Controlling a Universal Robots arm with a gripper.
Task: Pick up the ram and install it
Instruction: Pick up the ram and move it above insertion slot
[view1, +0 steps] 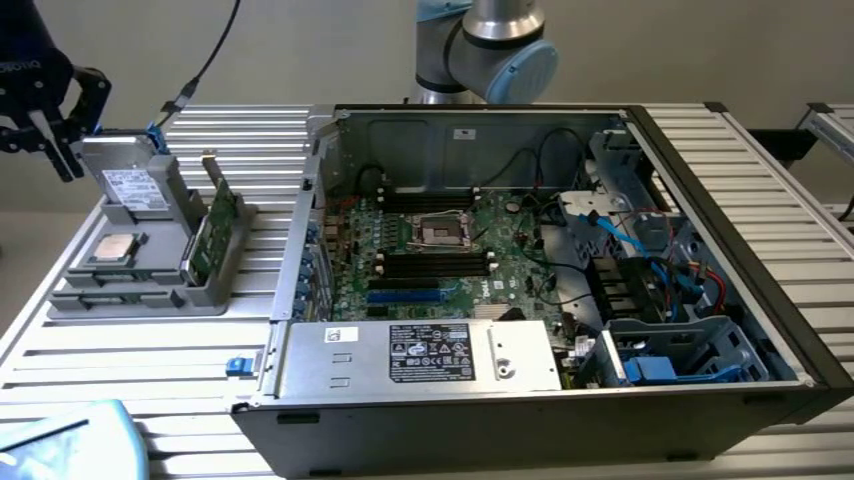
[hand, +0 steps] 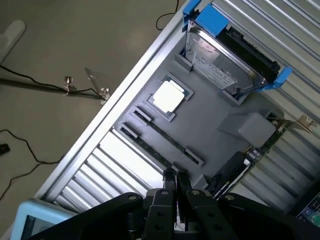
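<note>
Exterior view: an open PC case (view1: 747, 200) lies on a slatted metal table (view1: 120, 370). Its motherboard (view1: 461, 235) faces up, w/ black memory slots (view1: 427, 262) near the centre. On the exterior view's left, just beside the case, sits a grey parts tray (view1: 134, 300). It holds a hard drive (view1: 134, 185) propped at its far end, a CPU (view1: 118, 248) lying flat mid-tray & a green expansion card (view1: 214, 230) standing on edge along the side nearest the case. The black gripper (view1: 60, 135) hangs above the tray's far left corner, apart from it.

Wrist view: the fingers (hand: 170, 176) are nearly together, holding nothing. Beneath them are the tray's two long narrow grooves (hand: 167, 142), near the CPU.
</note>
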